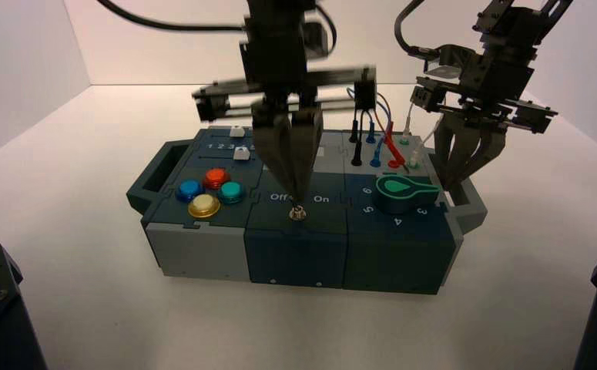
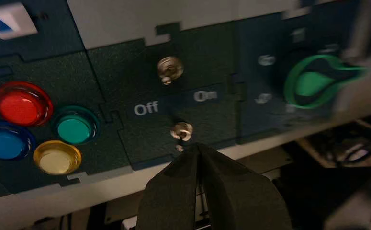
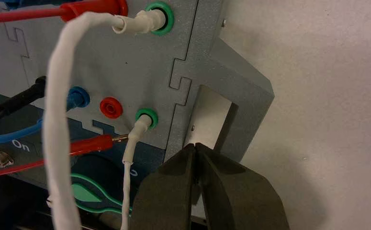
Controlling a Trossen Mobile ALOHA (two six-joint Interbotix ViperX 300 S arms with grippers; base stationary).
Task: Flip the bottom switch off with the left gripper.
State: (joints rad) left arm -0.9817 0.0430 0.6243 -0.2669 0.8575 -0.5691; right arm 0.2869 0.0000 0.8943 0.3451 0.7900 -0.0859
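Observation:
The bottom switch [image 2: 181, 131] is a tiny metal toggle on a silver nut, on the dark middle panel near the box's front edge, below the "Off" [image 2: 146, 108] and "On" [image 2: 205, 95] labels. It also shows in the high view [image 1: 298, 213]. My left gripper [image 2: 196, 145] is shut, and its point hangs just beside the switch's dark lever tip. In the high view the left gripper [image 1: 298, 198] points straight down just above the switch. The twin toggle [image 2: 170, 68] sits farther back on the same panel. My right gripper [image 3: 196, 145] is shut and empty at the box's right handle.
Red [image 2: 23, 103], blue [image 2: 6, 142], green [image 2: 75, 127] and yellow [image 2: 57, 156] buttons sit to the switch's left. A green knob [image 1: 399, 190] sits to its right. Plugged wires [image 1: 387, 142] stand behind the knob, and a white wire [image 3: 56, 120] hangs near the right gripper.

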